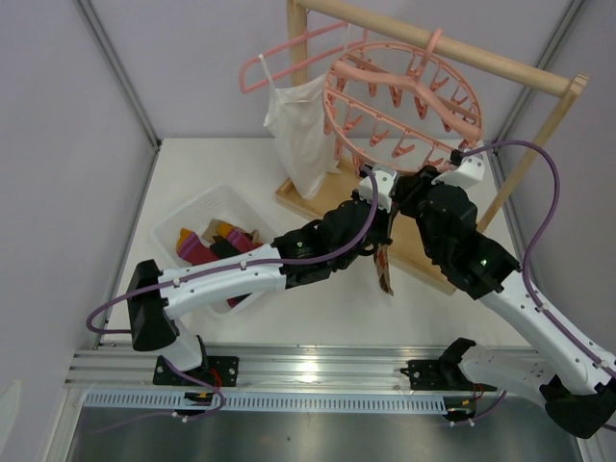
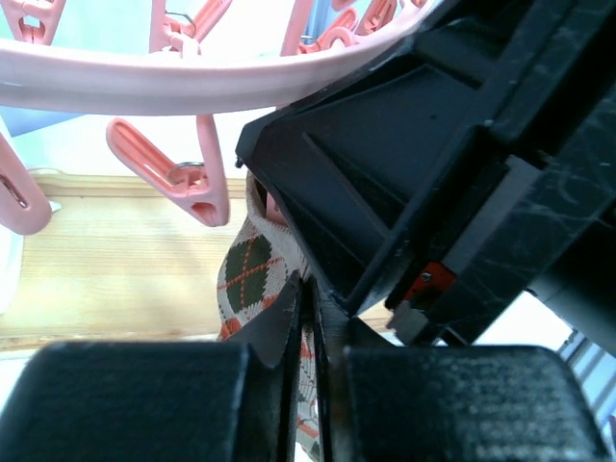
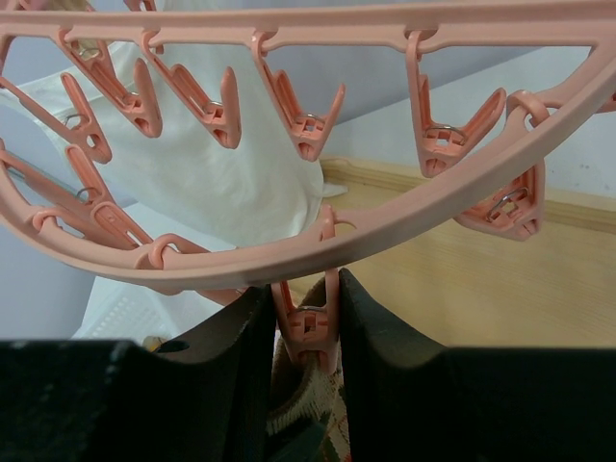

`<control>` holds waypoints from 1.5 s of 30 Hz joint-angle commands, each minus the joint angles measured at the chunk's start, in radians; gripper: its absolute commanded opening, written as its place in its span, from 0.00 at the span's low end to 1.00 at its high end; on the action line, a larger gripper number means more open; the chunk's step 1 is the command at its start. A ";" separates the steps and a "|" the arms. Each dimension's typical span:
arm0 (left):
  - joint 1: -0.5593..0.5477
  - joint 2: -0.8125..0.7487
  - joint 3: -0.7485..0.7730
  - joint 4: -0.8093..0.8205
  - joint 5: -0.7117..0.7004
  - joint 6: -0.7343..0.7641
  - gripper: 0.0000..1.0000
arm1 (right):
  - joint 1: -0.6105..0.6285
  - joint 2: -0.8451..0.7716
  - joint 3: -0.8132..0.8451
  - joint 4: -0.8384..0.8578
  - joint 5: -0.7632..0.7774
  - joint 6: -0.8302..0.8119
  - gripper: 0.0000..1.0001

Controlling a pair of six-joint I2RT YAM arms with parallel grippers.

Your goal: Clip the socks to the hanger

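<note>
Tan argyle sock (image 2: 252,274) hangs below hanger (image 3: 433,217) near rim, right of bin (image 1: 178,217). L gripper (image 2: 308,308) fingers pinched together on sock fabric. R gripper (image 3: 306,298) fingers squeeze pink clip (image 3: 310,327), sock top just under it. Other socks (image 1: 197,248) in bin, left.

Inventory of my own parts:
- My left arm (image 1: 221,279) and right arm (image 1: 525,303): white shells, with black joint housings just behind the fingers.
- Green light (image 1: 478,258): small, on the right housing.
- Purple cable (image 1: 553,192): one looped along each arm, back from the fingers.
- My left fingers (image 2: 144,404) and right fingers (image 3: 192,385): matte black, blocky.
- Bases (image 1: 183,371): black.
</note>
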 commanded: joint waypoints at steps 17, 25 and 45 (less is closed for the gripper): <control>0.003 -0.125 0.003 -0.045 0.063 -0.060 0.83 | -0.035 -0.176 -0.001 -0.100 -0.015 -0.123 0.74; 0.132 -0.276 0.007 -0.374 0.217 -0.115 0.99 | -0.039 -0.231 0.062 -0.221 -0.072 -0.287 0.74; 0.747 -0.851 -0.598 -0.495 0.382 -0.060 0.99 | 0.040 -0.181 0.050 -0.167 -0.121 -0.338 0.68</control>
